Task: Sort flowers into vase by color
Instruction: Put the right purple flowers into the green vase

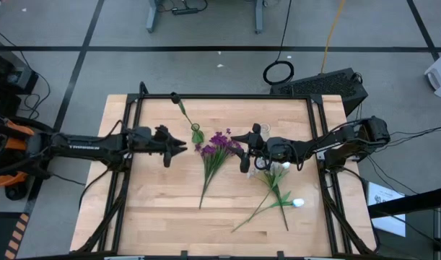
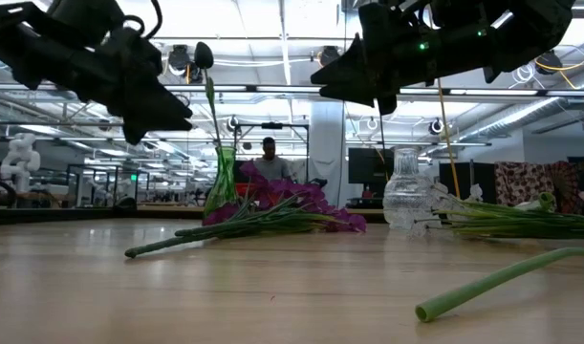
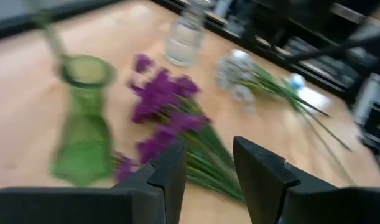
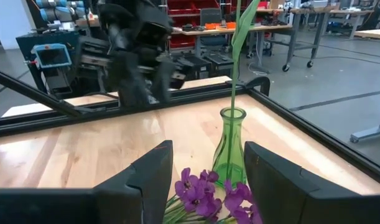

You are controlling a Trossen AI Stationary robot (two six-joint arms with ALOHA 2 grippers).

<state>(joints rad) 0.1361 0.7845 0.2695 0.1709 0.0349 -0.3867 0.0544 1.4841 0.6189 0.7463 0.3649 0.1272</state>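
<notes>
A green glass vase stands upright at mid-table, with one long green stem leaning out of its mouth. Beside it a bunch of purple flowers lies flat on the wood, the stems pointing to the near edge. A clear glass vase stands right of them. Pale and white flowers lie on the table beside it. My left gripper hovers open, left of the green vase. My right gripper hovers open above the purple blossoms, facing the green vase.
A black frame runs around the wooden tabletop. A loose thick green stem lies close to the near edge at the right. A small white bud lies right of the pale flowers' stems. Bare wood lies at the near left.
</notes>
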